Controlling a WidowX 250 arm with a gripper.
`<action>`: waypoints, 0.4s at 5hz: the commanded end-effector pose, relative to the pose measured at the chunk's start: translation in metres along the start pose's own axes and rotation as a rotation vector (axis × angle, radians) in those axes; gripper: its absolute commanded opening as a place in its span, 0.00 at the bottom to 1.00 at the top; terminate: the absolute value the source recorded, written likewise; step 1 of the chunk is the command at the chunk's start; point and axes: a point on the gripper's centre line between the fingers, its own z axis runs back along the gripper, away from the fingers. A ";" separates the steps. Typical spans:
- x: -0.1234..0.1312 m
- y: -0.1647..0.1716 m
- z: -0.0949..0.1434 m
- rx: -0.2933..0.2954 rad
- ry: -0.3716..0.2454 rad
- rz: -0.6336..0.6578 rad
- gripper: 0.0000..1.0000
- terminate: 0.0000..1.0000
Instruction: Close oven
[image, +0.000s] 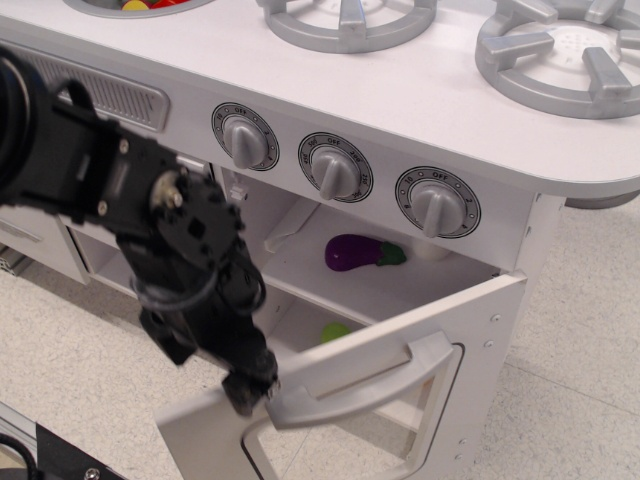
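Observation:
The white toy oven (400, 285) stands open under three grey knobs. Its door (440, 390) is hinged at the right and swung partway toward the opening, with a clear window and a grey bar handle (360, 385). Inside, a purple eggplant (352, 252) lies on the upper shelf and a green ball (335, 330) shows just over the door's top edge. My black gripper (250, 388) presses against the door's outer face at the left end of the handle. Its fingers are open.
The grey stovetop with two burner grates (560, 50) runs across the top. A vent panel (90, 85) and white drawers sit at the left behind my arm. Speckled floor (580, 400) lies to the right of the door.

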 end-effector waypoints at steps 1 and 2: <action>0.019 0.024 0.039 0.044 -0.073 0.132 1.00 0.00; 0.008 0.013 0.049 -0.001 -0.027 0.141 1.00 0.00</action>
